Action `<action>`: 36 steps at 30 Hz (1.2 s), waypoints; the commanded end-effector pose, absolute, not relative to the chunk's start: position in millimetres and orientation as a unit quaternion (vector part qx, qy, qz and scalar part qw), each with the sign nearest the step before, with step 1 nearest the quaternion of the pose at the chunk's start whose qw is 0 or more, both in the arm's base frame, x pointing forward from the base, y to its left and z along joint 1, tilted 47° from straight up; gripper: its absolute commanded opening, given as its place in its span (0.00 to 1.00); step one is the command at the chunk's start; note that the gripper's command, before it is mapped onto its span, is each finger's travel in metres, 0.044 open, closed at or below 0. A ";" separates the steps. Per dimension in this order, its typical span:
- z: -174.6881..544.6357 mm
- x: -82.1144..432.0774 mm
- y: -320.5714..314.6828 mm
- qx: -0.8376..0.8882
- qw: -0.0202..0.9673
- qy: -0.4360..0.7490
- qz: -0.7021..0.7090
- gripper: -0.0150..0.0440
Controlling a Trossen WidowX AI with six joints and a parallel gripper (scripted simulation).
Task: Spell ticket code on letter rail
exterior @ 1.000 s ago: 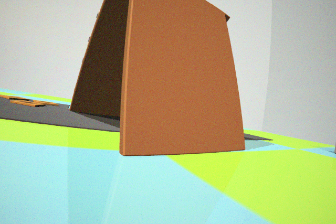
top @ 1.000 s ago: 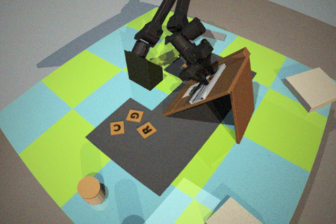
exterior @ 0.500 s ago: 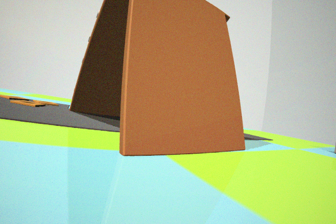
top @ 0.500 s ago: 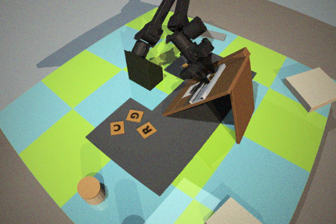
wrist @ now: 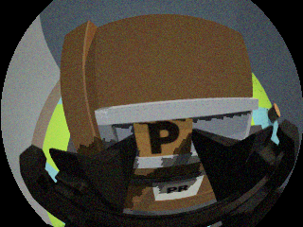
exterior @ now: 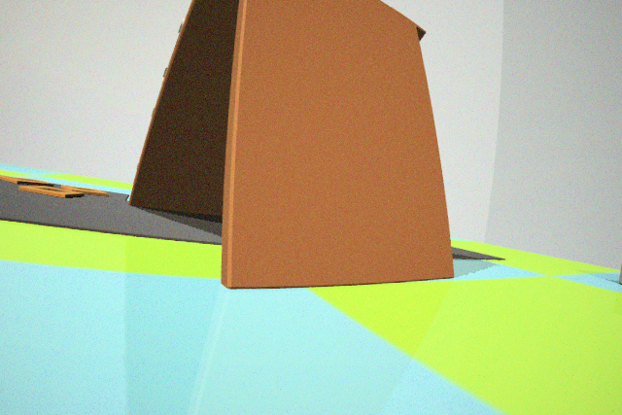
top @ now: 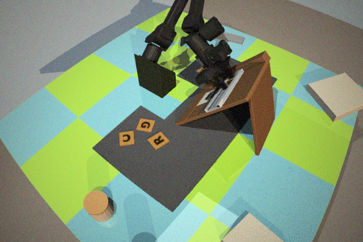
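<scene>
My gripper [top: 222,83] [wrist: 164,136] is shut on the P tile [wrist: 163,131], at the letter rail [top: 234,82] [wrist: 222,106] on the sloping brown board [top: 254,72] [exterior: 331,123] [wrist: 170,57]. The P looks upright in the wrist view, between the rail's pale strips; I cannot tell how fully it is seated. The fingers hide parts of the rail on both sides. The ticket [top: 204,98] [wrist: 177,189] below shows "PR"; any more letters are not visible. The G tile [top: 145,124], C tile [top: 126,138] and R tile [top: 158,140] lie apart on the dark mat [top: 190,169].
A bit of orange [top: 201,69], perhaps another tile, shows behind the gripper. A dark box [top: 155,78] stands left of the board. A wooden cylinder [top: 96,204] stands near the front left. Cream blocks [top: 337,96] [top: 252,230] are at the right and front.
</scene>
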State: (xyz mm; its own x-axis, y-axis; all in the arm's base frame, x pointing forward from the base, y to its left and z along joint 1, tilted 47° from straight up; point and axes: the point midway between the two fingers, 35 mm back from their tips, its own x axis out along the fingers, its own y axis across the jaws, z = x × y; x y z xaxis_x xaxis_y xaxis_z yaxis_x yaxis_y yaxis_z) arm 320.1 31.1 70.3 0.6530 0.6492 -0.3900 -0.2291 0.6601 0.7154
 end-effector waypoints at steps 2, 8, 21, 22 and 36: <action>71.1 318.4 33.1 0.323 0.850 0.329 0.256 0.25; 73.3 317.7 35.1 0.323 0.850 0.329 0.256 0.25; 78.0 316.3 39.4 0.323 0.849 0.329 0.256 0.25; 78.1 317.7 38.3 0.322 0.850 0.327 0.258 0.30; 81.9 312.5 32.9 0.323 0.849 0.329 0.256 0.75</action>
State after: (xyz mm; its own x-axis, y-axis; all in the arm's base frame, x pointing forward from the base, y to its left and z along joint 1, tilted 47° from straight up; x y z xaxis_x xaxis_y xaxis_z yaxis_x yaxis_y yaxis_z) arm 314.2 36.7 78.5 0.6465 0.6503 -0.3989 -0.2184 0.6587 0.7200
